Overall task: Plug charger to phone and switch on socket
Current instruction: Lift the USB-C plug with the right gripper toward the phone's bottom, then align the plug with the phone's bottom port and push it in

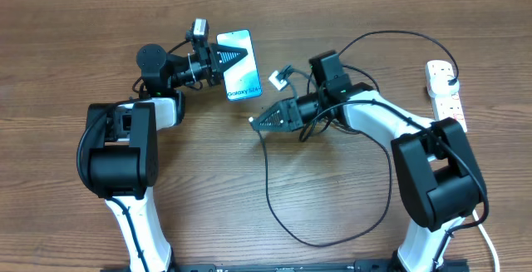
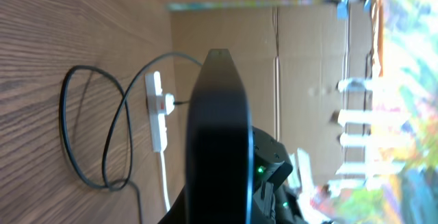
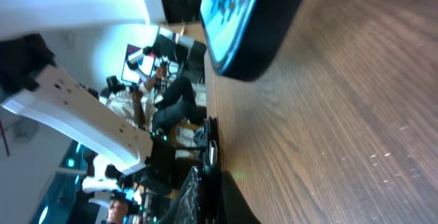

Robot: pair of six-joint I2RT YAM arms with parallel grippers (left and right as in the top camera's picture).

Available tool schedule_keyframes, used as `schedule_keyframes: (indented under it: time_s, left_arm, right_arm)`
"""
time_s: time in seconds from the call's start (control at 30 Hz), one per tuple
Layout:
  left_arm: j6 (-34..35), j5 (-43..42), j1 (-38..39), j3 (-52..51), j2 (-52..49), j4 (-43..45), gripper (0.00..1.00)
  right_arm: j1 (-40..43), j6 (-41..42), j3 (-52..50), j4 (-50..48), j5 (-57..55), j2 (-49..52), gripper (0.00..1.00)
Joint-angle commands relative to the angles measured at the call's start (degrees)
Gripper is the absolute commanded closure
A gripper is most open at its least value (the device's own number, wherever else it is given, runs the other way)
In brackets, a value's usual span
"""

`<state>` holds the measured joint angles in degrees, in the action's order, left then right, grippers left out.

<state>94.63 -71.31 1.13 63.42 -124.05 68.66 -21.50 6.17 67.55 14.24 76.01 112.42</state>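
The left end effector (image 1: 237, 56) looks clamped on the phone (image 1: 243, 81) at the end opposite to its "Galaxy" text. The right end effector (image 1: 258, 121), just beside the phone's "Galaxy" end, appears closed on the tip part of the charger (image 1: 268, 180), and the socket (image 1: 445, 93) lies well apart from the phone on the worktop (image 1: 208, 189). I judge the main risk is bad alignment: if the small connector meets the phone's edge at an angle, it can miss the port, push the phone in the grip, or slip.
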Motion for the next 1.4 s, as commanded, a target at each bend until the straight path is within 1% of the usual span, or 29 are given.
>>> schedule_keyframes:
  time_s: [0.0,0.1,0.2,0.3,0.37,0.6,0.97,1.17,1.37]
  left_arm:
    - [3.76,3.76,0.55,1.31,-0.35,0.04,0.95]
    - [5.42,4.42,1.25,1.31,-0.35,-2.73,0.95]
    - [5.14,4.42,2.08,1.31,-0.35,-6.82,0.96]
    - [3.1,4.42,2.45,1.31,-0.35,-7.52,0.95]
    - [2.97,4.33,2.45,1.31,-0.35,-7.45,0.95]
    - [0.61,3.74,2.45,1.31,-0.35,-7.13,0.95]
    - [0.52,3.63,2.45,1.31,-0.35,-7.15,0.95]
    - [0.5,3.13,2.45,1.31,-0.35,-7.15,0.95]
    - [0.52,3.1,2.45,1.31,-0.35,-7.13,0.96]
  right_arm:
    - [1.6,4.59,0.66,-2.05,2.12,-2.38,0.96]
    - [1.7,6.56,0.66,-4.26,2.08,-2.38,0.96]
    - [1.7,10.34,0.68,-7.1,0.96,-2.38,0.96]
    - [1.81,14.38,0.66,-9.42,0.61,-2.38,0.96]
    - [1.79,16.41,0.68,-9.73,0.63,-2.38,0.96]
    - [1.88,18.12,0.68,-9.53,1.75,-2.38,0.96]
    - [2.12,20.87,0.68,-10.03,-0.61,-2.38,0.96]
    - [2.23,25.79,0.68,-16.0,-0.92,-2.38,0.96]
    - [2.25,26.64,0.68,-16.48,-1.57,-2.38,0.96]
